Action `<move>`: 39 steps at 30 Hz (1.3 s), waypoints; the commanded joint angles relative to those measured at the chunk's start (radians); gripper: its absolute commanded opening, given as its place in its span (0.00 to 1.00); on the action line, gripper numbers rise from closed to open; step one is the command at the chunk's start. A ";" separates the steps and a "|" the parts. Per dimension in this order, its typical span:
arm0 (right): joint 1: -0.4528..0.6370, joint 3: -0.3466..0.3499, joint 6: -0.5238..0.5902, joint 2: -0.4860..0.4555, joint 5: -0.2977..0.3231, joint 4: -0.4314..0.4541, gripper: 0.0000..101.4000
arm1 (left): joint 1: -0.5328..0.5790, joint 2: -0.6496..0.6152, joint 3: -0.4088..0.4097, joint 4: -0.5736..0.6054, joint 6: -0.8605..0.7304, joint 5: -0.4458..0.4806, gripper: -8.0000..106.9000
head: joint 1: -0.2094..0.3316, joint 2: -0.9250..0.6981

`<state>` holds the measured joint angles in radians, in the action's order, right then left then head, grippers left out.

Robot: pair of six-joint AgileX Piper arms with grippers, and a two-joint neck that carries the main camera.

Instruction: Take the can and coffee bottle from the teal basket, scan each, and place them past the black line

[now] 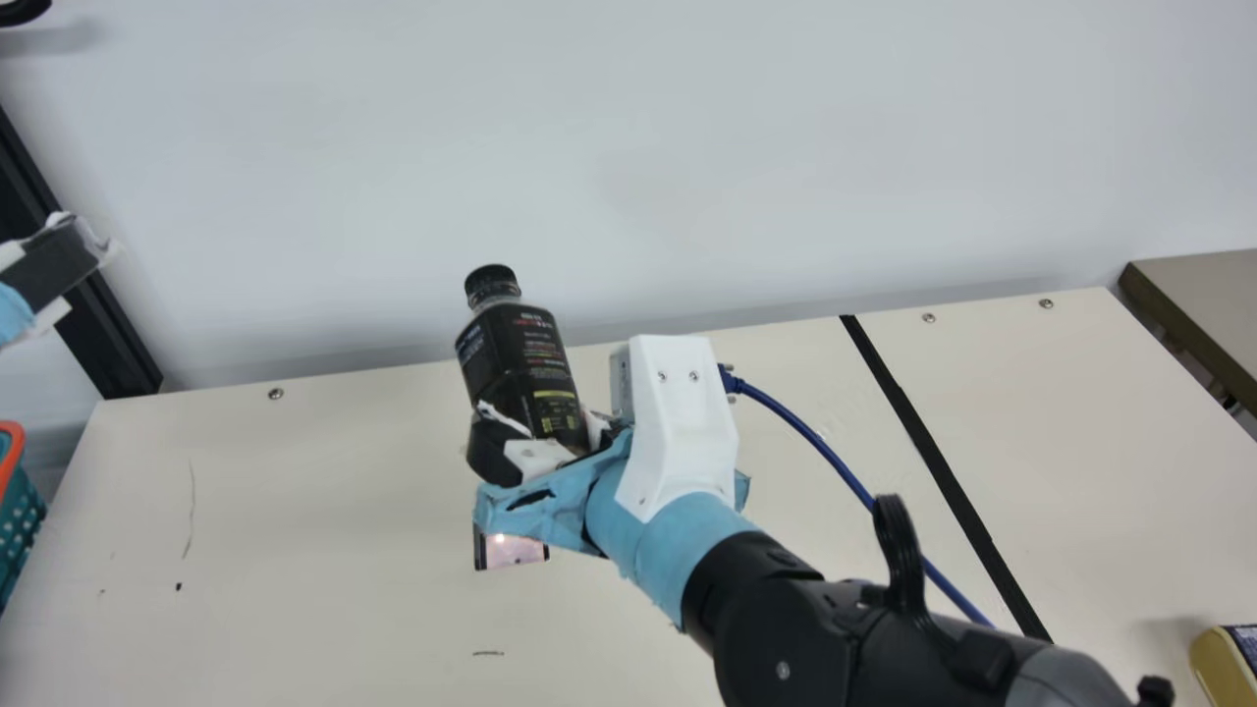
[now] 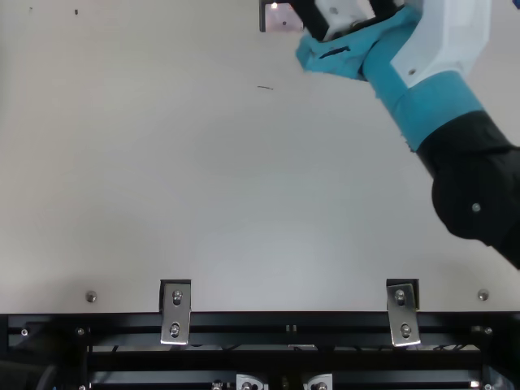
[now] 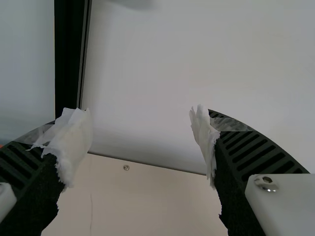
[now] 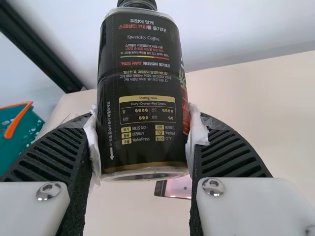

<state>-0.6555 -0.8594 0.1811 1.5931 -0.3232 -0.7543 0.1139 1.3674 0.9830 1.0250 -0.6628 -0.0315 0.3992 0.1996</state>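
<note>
My right gripper (image 1: 540,440) is shut on the lower part of the dark coffee bottle (image 1: 525,358), held above the table with its cap up, leaning left. In the right wrist view, both padded fingertips of the gripper (image 4: 142,140) press the sides of the bottle (image 4: 140,88). A small device with a lit pinkish screen (image 1: 512,551) lies on the table below. At the main view's left edge is my left gripper (image 1: 59,260); in its wrist view the gripper (image 3: 141,142) is open and empty. A yellowish can-like item (image 1: 1222,666) rests right of the black line (image 1: 933,452).
The teal basket (image 1: 18,530) with an orange rim stands at the table's left, partly cut off. A blue cable (image 1: 820,452) runs from the right wrist camera along that arm. A pale wall (image 1: 687,147) rises behind the table (image 1: 295,589).
</note>
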 commanded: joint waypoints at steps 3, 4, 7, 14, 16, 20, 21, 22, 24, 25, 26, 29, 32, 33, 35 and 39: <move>-0.007 -0.011 0.040 0.001 0.027 -0.030 0.00 | 0.000 0.000 0.000 0.000 0.000 0.000 0.85 | 0.037 0.014; -0.009 -0.014 0.052 0.002 0.033 -0.039 0.00 | 0.000 0.000 0.000 0.000 0.000 0.000 0.85 | 0.037 0.014; -0.010 -0.026 0.093 0.007 0.055 -0.066 0.00 | 0.000 0.000 0.000 0.000 0.000 0.000 0.85 | 0.037 0.014; 0.000 -0.059 0.184 0.042 0.105 -0.123 0.00 | 0.000 0.000 0.000 0.000 0.000 0.000 0.85 | 0.037 0.014; 0.007 -0.067 0.212 0.058 0.116 -0.138 0.00 | 0.000 0.000 0.000 0.000 0.000 0.000 0.85 | 0.037 0.014; 0.019 -0.078 0.279 0.094 0.125 -0.170 0.00 | 0.000 0.000 0.000 0.000 0.000 0.000 0.85 | 0.037 0.014; 0.022 -0.081 0.298 0.103 0.125 -0.179 0.00 | 0.000 0.000 0.000 0.000 0.000 0.000 0.85 | 0.037 0.014; 0.025 -0.083 0.314 0.112 0.125 -0.187 0.00 | 0.000 0.000 0.000 0.000 0.000 0.000 0.85 | 0.037 0.014; 0.028 -0.087 0.348 0.127 0.124 -0.206 0.00 | 0.000 0.000 0.000 0.000 0.000 0.000 0.85 | 0.037 0.014; 0.028 -0.089 0.364 0.133 0.124 -0.217 0.00 | 0.000 0.000 0.000 0.000 0.000 0.000 0.85 | 0.037 0.014; 0.029 -0.091 0.378 0.139 0.123 -0.225 0.00 | 0.000 0.000 0.000 0.000 0.000 0.000 0.85 | 0.037 0.014; 0.029 -0.097 0.419 0.153 0.121 -0.256 0.00 | 0.000 0.000 0.000 0.000 0.000 0.000 0.85 | 0.037 0.014; 0.028 -0.102 0.451 0.162 0.120 -0.282 0.00 | 0.000 0.000 0.000 0.000 0.000 0.000 0.85 | 0.037 0.014; 0.028 -0.104 0.460 0.164 0.120 -0.289 0.00 | 0.000 0.000 0.000 0.000 0.000 0.000 0.85 | 0.037 0.014; 0.028 -0.108 0.477 0.168 0.120 -0.304 0.00 | 0.000 0.000 0.000 0.000 0.000 0.000 0.85 | 0.037 0.014; 0.027 -0.117 0.503 0.175 0.122 -0.326 0.00 | 0.000 0.000 0.000 0.000 0.000 0.000 0.85 | 0.037 0.014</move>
<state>-0.6275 -0.9744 0.6794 1.7659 -0.2049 -1.0759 0.1139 1.3674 0.9830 1.0250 -0.6628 -0.0315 0.4043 0.1996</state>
